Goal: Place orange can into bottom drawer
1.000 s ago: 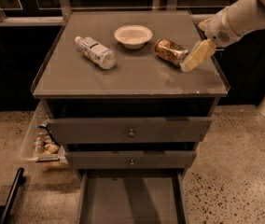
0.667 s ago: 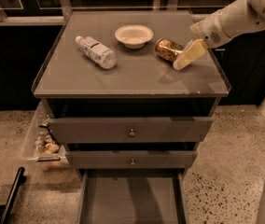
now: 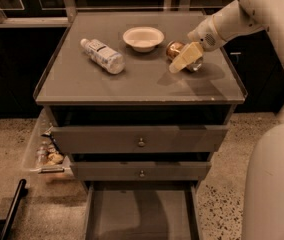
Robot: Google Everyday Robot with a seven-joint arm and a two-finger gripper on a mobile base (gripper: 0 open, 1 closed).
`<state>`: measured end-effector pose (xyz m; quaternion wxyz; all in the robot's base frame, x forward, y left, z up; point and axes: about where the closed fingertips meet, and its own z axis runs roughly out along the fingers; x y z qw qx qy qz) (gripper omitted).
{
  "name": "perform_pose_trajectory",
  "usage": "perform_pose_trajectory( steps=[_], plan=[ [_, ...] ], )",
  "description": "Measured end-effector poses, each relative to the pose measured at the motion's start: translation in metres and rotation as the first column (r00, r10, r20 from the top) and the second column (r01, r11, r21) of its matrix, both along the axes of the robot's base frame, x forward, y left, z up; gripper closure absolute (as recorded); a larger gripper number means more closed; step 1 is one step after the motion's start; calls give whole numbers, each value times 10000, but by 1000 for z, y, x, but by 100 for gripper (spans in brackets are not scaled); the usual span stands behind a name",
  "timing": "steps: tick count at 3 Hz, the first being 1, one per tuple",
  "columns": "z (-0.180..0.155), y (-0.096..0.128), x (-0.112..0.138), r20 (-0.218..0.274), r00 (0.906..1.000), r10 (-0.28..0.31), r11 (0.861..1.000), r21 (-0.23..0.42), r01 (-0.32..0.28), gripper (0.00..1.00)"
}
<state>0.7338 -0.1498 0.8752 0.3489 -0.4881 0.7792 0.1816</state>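
Observation:
The orange can (image 3: 174, 49) lies on its side on the cabinet top (image 3: 132, 81), right of centre, next to the white bowl. My gripper (image 3: 184, 59) comes in from the right and sits over the can, covering its middle; the can's ends show on either side of it. The bottom drawer (image 3: 142, 215) is pulled open at the foot of the cabinet, a shallow grey tray with nothing on its floor.
A white bowl (image 3: 143, 38) stands at the back centre of the top. A clear plastic bottle (image 3: 102, 55) lies on its side at the left. The two knobbed drawers (image 3: 141, 142) above are slightly out. A clear bin of small items (image 3: 47, 151) sits on the floor at left.
My gripper has moved left and down, from the can's right end to over its middle. The can, bowl and bottle have not moved.

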Motion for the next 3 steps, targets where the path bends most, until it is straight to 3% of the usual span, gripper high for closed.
perform_pose_trajectory(
  steps=[2, 3],
  plan=[
    [-21, 11, 18, -699, 9966, -440, 9987, -295, 420, 0],
    [-21, 11, 18, -706, 9965, -447, 9987, -295, 427, 19]
  ],
)
